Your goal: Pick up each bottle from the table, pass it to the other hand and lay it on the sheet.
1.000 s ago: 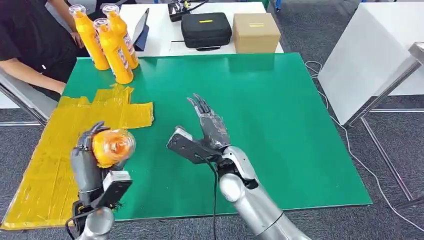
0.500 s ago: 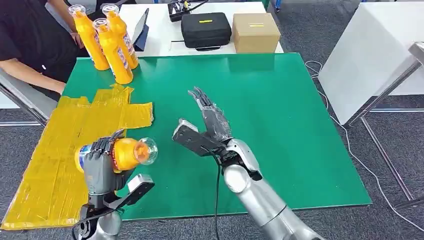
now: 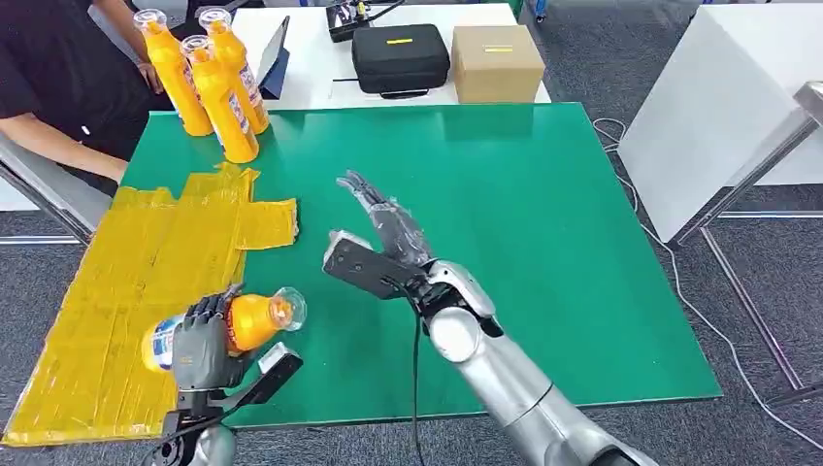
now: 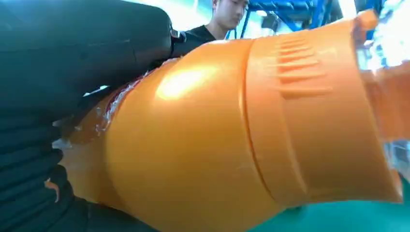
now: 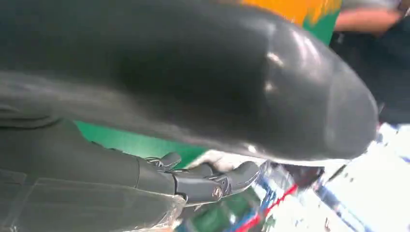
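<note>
The fingers [image 3: 206, 313] of the left hand [image 3: 202, 345] were wrapped around an orange bottle [image 3: 233, 324] at the lower left of the head view, its clear cap end pointing toward the picture's right. A second before, that bottle sat nearly upright in the hand with its cap facing the camera; since then the hand had rolled it onto its side and sunk lower in the frame, so it hung over the near corner of the yellow sheet [image 3: 107, 291], right at the edge where the sheet met the green table [image 3: 543, 223]. I judged this to mean the handover was done and the laying-down was under way, with the bottle not yet released.

In the left wrist view the bottle's orange body [image 4: 232, 135] was pressed against the dark fingers, which confirmed a firm hold.

At the upper left of the head view three more orange bottles [image 3: 218, 92] stood upright together beside a person's arm [image 3: 58, 146], well apart from both hands and waiting their turn.

Moving to the centre of the frame, the right hand [image 3: 388, 233] hovered over the table with its fingers stretched out straight and nothing in them. It had drifted a little toward the picture's left and rotated slightly over the last second, staying empty throughout.

Behind the table, at the top centre, lay a black case [image 3: 400, 58] and a cardboard box [image 3: 497, 63].
</note>
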Tool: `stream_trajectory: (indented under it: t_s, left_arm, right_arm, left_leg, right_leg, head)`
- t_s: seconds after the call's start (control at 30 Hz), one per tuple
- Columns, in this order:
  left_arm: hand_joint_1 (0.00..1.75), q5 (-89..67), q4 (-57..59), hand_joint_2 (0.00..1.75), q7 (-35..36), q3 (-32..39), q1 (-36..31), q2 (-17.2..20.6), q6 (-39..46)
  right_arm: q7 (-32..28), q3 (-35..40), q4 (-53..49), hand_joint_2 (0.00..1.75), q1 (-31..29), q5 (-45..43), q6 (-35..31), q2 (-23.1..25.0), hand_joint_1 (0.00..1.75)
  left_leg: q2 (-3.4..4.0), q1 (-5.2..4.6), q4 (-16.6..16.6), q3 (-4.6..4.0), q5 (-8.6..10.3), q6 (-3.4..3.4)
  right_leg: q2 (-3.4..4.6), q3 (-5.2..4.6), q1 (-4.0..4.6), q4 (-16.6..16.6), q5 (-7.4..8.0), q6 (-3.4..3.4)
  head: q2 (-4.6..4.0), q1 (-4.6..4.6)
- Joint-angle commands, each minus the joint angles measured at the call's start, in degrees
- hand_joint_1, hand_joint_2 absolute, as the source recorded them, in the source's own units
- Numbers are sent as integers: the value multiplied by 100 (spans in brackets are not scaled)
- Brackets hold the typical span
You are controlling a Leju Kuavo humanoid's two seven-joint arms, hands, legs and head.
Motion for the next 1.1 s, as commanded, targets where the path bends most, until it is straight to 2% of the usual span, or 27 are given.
stream_trajectory:
  t_s: [0.03, 0.17, 0.2, 0.23, 0.27, 0.33, 0.4, 0.83, 0.93, 1.07, 1.1]
  left_arm:
    - [175, -674, 1450, 175, 686, -75, -252, 909, -2]
    - [175, -526, 1697, 175, 601, 4, -204, 992, -2]
    - [30, -529, 1698, 175, 585, 2, -200, 993, -2]
    - [0, -679, 1633, 0, 609, -21, -133, 988, -2]
    - [0, -804, 1737, 0, 873, -177, -130, 1035, -2]
    - [0, -770, 1753, 0, 846, -211, -107, 1045, -2]
    - [0, -770, 1753, 0, 846, -211, -107, 1045, -2]
    - [0, -713, 1845, 0, 861, -288, -117, 1109, -2]
    - [0, -397, 1573, 0, 529, -127, -60, 1023, -2]
    - [0, 169, 1030, 0, -658, 606, -7, 636, -2]
    - [0, 169, 1030, 0, -658, 606, -7, 636, -2]
  right_arm:
    - [-177, 488, 145, 0, -435, -311, 297, -150, 0]
    - [-241, 514, 60, 0, -442, -324, 355, -126, 0]
    - [-246, 513, 66, 0, -444, -340, 366, -121, 0]
    - [-267, 516, 109, 0, -468, -375, 396, -115, 0]
    - [-280, 518, 167, 0, -497, -401, 432, -101, 0]
    - [-311, 515, 219, 0, -523, -415, 443, -88, 0]
    - [-311, 515, 219, 0, -523, -415, 443, -88, 0]
    - [-431, 525, 422, 0, -621, -458, 503, -15, 0]
    - [-431, 498, 439, 0, -619, -458, 500, 15, 0]
    - [-432, 432, 446, 0, -597, -458, 491, 20, 0]
    - [-432, 432, 446, 0, -597, -458, 491, 20, 0]
  left_leg:
    - [19, 3, -10, 41, -12, -22]
    - [38, 3, -11, 49, -14, -22]
    - [29, 3, -9, 33, -7, -13]
    - [33, 5, -11, 46, -12, -19]
    - [21, 3, -9, 32, -5, -11]
    - [33, 7, -8, 55, -16, -21]
    - [18, 3, -10, 35, -5, -10]
    - [8, 0, -9, 55, -6, -15]
    - [5, 0, -8, 60, -5, -13]
    - [5, 1, -5, 64, -5, -12]
    - [1, 2, -3, 61, -4, -10]
  right_leg:
    - [15, 36, 2, -10, -7, -7]
    - [25, 40, 5, -8, -7, -7]
    - [16, 25, 5, -6, -3, -4]
    - [19, 37, 7, -9, -6, -6]
    - [11, 26, 5, -5, -3, -3]
    - [21, 48, 9, -9, -10, -6]
    - [11, 31, 6, -5, -4, -3]
    - [6, 55, 3, -6, -3, -6]
    - [3, 60, 3, -4, -3, -5]
    - [3, 64, 3, -3, -2, -4]
    - [-1, 63, 5, -2, -2, -3]
  head:
    - [0, 2]
    - [0, 2]
    - [0, 0]
    - [2, 0]
    - [2, 0]
    - [0, 0]
    - [0, 2]
    - [0, 0]
    - [0, 2]
    - [2, 0]
    - [0, 0]
